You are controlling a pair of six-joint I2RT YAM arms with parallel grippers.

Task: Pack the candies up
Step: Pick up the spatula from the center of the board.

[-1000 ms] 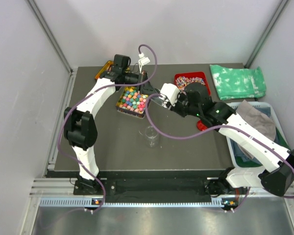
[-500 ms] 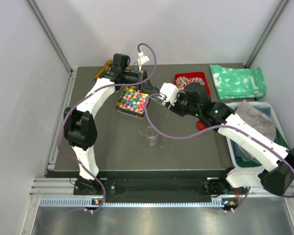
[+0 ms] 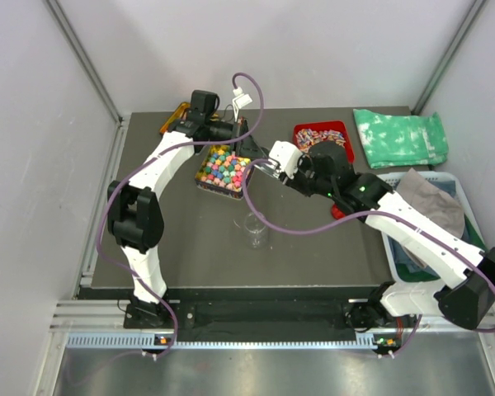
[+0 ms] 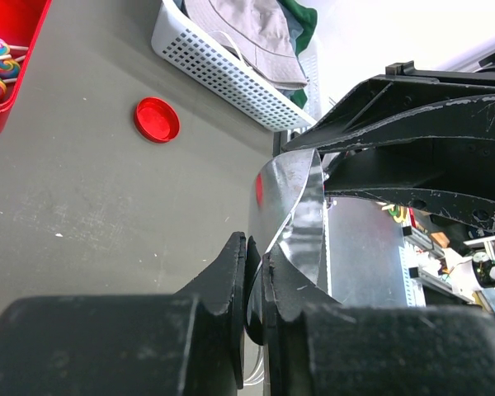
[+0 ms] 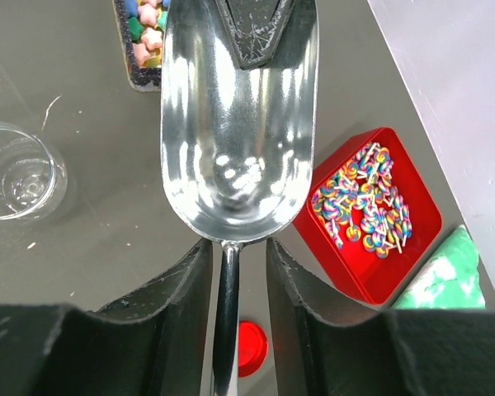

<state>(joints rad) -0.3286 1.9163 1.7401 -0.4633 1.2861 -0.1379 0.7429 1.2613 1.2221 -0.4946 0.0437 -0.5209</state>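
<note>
the left arm (image 3: 161, 165) and the right arm (image 3: 412, 227) were built of white, rounded links joined by bulky black joint housings. a purple cable (image 3: 262, 103) was looped loosely along each arm (a white connector (image 3: 241, 97) was seen on the left one). a white block (image 3: 282, 157) was mounted at the right wrist. the bases (image 3: 144, 313) were finished in black. the left gripper (image 4: 254, 272) and the right gripper (image 5: 235, 256) were fitted with matte black fingers (image 5: 186, 289), which were marked by fine scratches.

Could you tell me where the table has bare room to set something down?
Bare tabletop lies between the glass cup and the arm bases, and either side of it. Crowded between the candies and the red tray, where both arms meet at the scoop.
</note>
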